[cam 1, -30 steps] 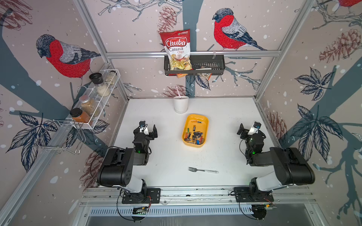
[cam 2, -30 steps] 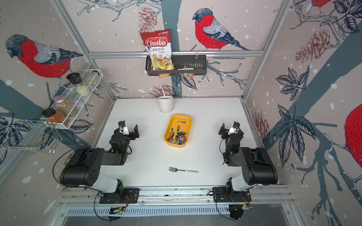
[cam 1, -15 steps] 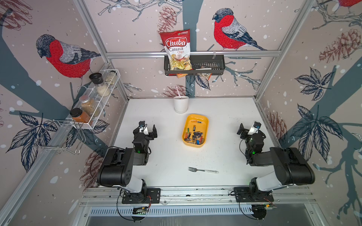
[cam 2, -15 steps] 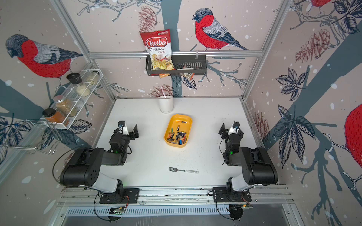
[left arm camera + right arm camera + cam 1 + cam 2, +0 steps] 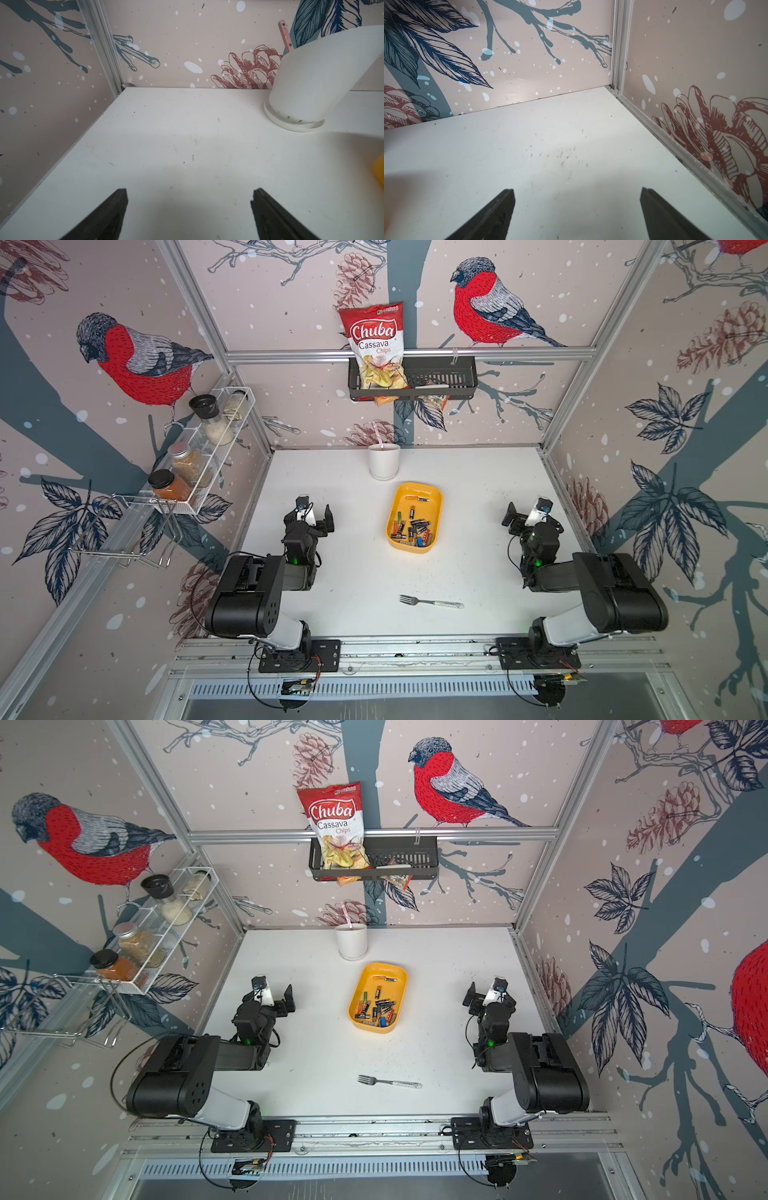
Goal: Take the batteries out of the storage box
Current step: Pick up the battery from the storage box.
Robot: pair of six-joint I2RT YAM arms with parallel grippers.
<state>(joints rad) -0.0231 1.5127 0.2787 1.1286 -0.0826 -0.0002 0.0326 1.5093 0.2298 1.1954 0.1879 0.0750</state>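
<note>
Both spread wide, empty: left pincer point(image 5: 309, 516), right pincer point(image 5: 525, 515). Yellow box point(image 5: 440, 506) sits between them, well apart from each (neither clearly nearer), long axis running fore-aft; batteries point(image 5: 411, 529) heaped inside, toward near end.

The storage box point(image 5: 428, 490) is yellow. The batteries point(image 5: 413, 529) in it are mostly black, with green, blue, red and orange casings among them. The bench point(image 5: 357, 572) is white with dark scuff marks. The pot point(image 5: 384, 462) near its far edge is white. The fork point(image 5: 430, 602) is silver with a speckled handle. The chip bag point(image 5: 374, 344) is red with white lettering; its basket point(image 5: 453, 373) is black. The walls point(image 5: 291, 294) are pale pink, printed with red-breasted birds, teal branches, dark blue leaves and white flecks.
</note>
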